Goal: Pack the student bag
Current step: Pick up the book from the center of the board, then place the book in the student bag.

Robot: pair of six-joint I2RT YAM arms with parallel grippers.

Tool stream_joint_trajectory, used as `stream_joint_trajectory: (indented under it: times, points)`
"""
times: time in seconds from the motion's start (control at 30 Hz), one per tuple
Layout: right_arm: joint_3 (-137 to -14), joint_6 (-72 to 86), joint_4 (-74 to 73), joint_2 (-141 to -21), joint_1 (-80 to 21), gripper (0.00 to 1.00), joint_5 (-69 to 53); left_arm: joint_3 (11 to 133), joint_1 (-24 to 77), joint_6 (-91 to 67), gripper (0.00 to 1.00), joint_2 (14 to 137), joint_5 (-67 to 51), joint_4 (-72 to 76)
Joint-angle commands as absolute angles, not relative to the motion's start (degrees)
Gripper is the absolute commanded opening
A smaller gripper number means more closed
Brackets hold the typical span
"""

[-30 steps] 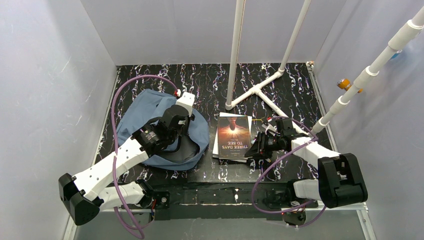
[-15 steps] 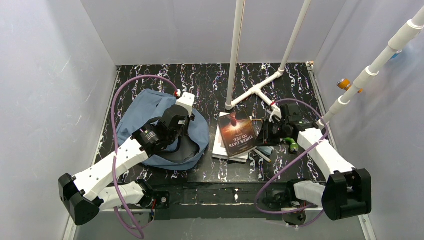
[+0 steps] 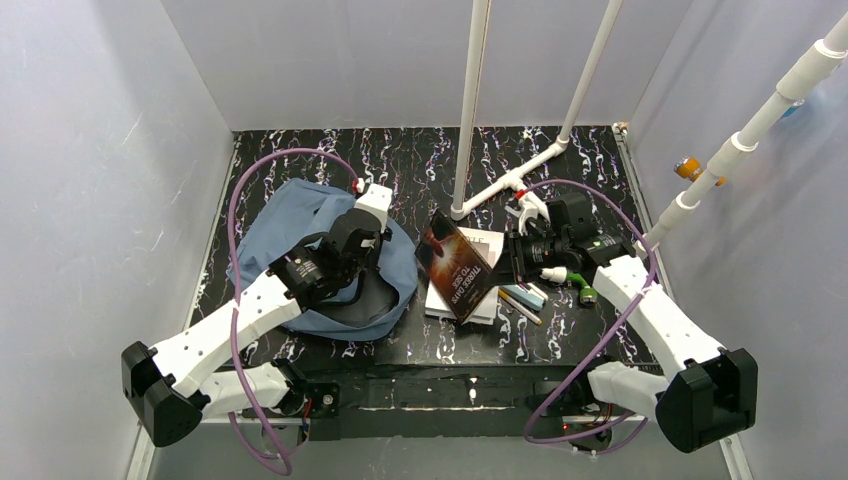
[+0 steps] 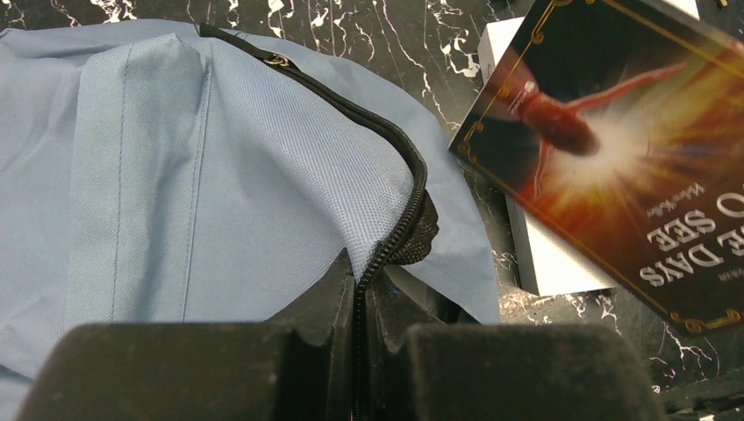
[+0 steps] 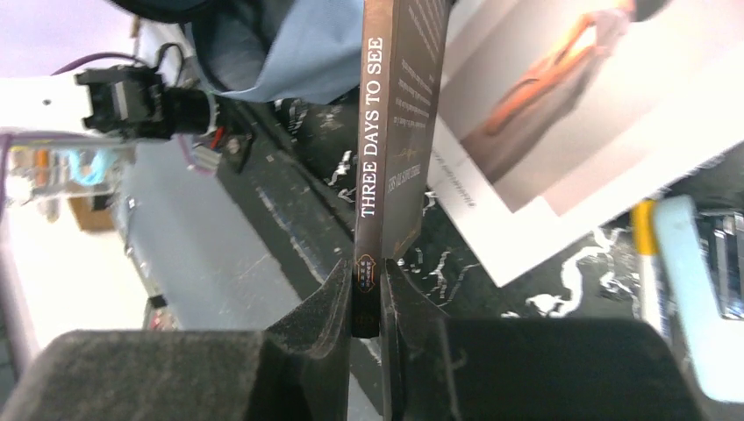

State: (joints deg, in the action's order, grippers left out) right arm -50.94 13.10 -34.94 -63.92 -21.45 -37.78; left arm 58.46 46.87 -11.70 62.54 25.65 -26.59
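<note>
The student bag (image 3: pixel 285 215), slate-blue fabric, lies at the left of the table. My left gripper (image 3: pixel 360 258) is shut on its dark zipper edge (image 4: pixel 399 224), holding the opening up; the jaws (image 4: pixel 361 294) pinch the zipper tape. My right gripper (image 3: pixel 512 262) is shut on the spine of a dark book (image 3: pixel 457 265) titled "Three Days to See" (image 5: pixel 390 132). It holds the book tilted on edge above a white booklet (image 3: pixel 484 300). The book also shows at the right of the left wrist view (image 4: pixel 632 149).
A white PVC pipe frame (image 3: pixel 510 182) stands behind the books. Pens and a pale blue eraser (image 3: pixel 524 297) lie on the table under my right arm, with a green-and-white item (image 3: pixel 572 278) beside them. Walls close in on three sides.
My right gripper has lifted the dark book off the stack and tipped it on edge, moving back and up. Pens and an eraser came into view. The left arm has not moved.
</note>
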Motion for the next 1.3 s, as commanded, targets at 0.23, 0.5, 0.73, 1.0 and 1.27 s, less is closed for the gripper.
stream_joint_trajectory:
  times: [0.23, 0.5, 0.73, 1.0, 1.27]
  points:
    - [-51.6, 29.2, -11.8, -63.1, -22.0, 0.01, -62.8, 61.8, 47.0, -13.0, 0.0, 62.0, 31.9, -26.0]
    - [-47.3, 32.3, -12.3, -70.9, -24.3, 0.01, -65.9, 61.3, 47.0, -13.6, 0.0, 59.7, 34.8, -26.1]
    - [-42.1, 43.0, -0.5, -74.5, -25.3, 0.01, -64.7, 61.1, 47.1, -15.8, 0.0, 57.6, 37.6, -27.3]
    - [-39.9, 67.5, 31.9, -80.0, -33.3, 0.01, -60.8, 61.7, 47.0, -16.0, 0.0, 57.3, 36.3, -28.1]
    - [-36.7, 99.8, 79.6, -91.5, -36.6, 0.01, -55.8, 62.2, 47.0, -16.1, 0.0, 55.8, 34.6, -29.2]
